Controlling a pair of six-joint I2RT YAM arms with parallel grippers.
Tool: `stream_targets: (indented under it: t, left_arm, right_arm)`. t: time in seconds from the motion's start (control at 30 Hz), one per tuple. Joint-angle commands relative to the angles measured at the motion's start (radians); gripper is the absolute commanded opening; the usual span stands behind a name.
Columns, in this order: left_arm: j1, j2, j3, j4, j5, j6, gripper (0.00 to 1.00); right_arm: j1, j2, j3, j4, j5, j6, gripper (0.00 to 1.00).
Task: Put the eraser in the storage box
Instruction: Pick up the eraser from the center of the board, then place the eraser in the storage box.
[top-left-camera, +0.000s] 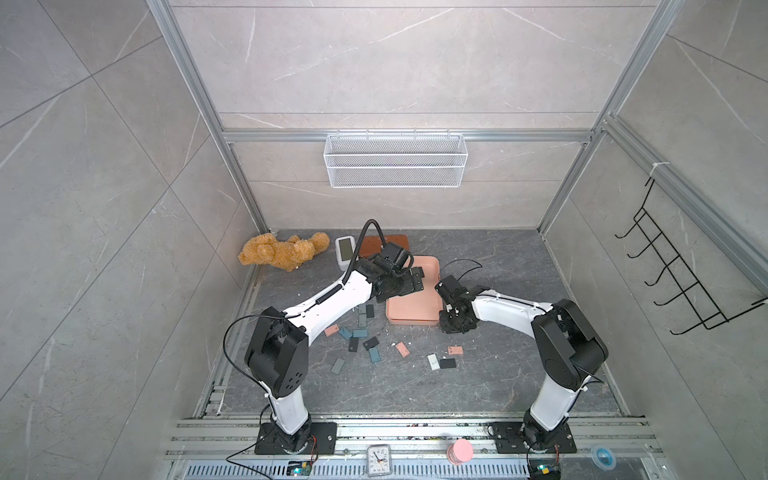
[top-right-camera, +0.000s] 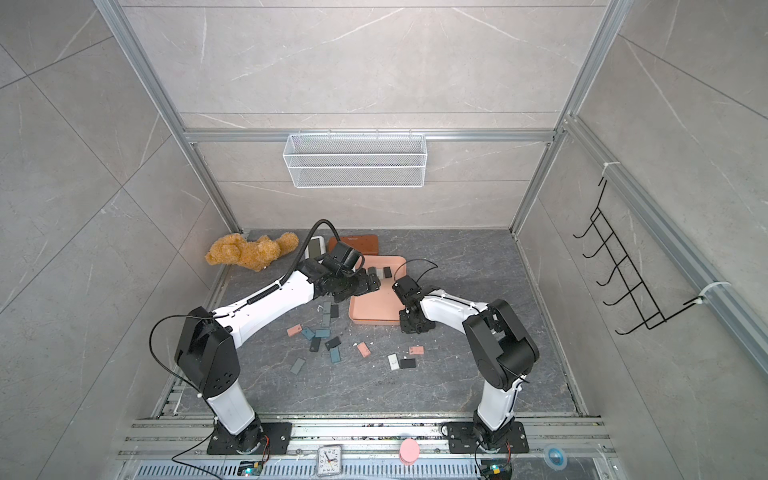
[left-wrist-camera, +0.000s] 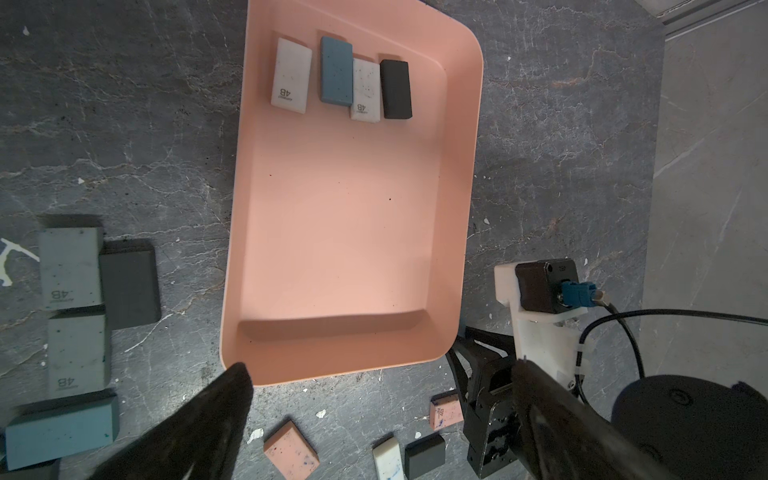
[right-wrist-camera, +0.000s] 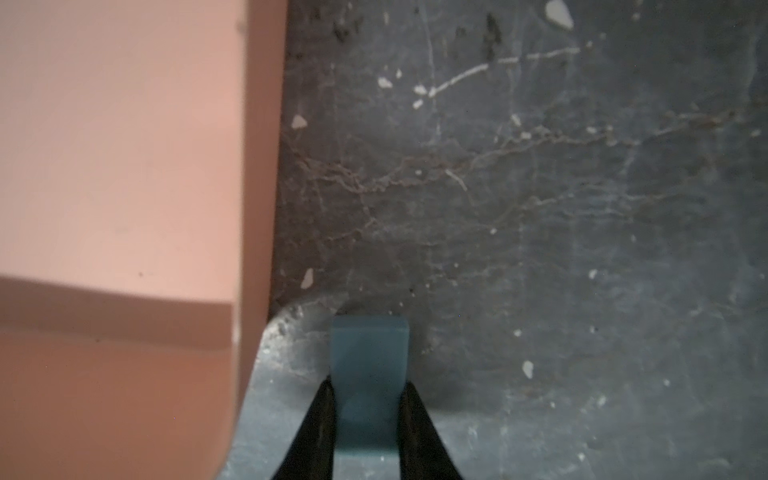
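Left arm (top-left-camera: 328, 299) stretched over the storage box (top-left-camera: 409, 311), left gripper (left-wrist-camera: 380, 365) above it, fingers (left-wrist-camera: 208, 415) spread wide, right arm (top-left-camera: 507, 311) bent beside the box's near corner, right gripper (right-wrist-camera: 365, 384) pointing down, fingers pressed on a blue eraser (right-wrist-camera: 368, 353)

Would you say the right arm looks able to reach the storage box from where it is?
Probably yes. The right tool, closed on the blue eraser, sits beside a corner of the storage box, with only the low rim between. The left tool hovers open over the box and might crowd it.

Even, bright overhead light, soft shadows, top views bowed at edges, storage box (right-wrist-camera: 124, 145) blurred close-up.
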Motion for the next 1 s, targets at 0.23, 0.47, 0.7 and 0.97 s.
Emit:
stream_targets:
  t: [0.23,0.47,0.7,0.97]
  left_arm:
    - [0.001,0.003,0.077,-0.017,0.007,0.036,1.00]
    - [0.034,0.005,0.063,-0.017,0.028,0.042,0.99]
    - [0.081,-0.007,0.039,-0.027,0.071,0.058,0.99]
    - [0.149,-0.013,0.028,-0.045,0.110,0.090,1.00]
  right_arm:
    - [0.000,-0.044,0.250,-0.206,0.087,0.029,0.22]
    - [-0.001,0.060,0.415,-0.217,0.073,0.032,0.22]
    - [-0.009,0.231,0.614,-0.234,0.064,0.014,0.22]
    - [-0.021,0.419,0.829,-0.270,0.053,-0.013,0.22]
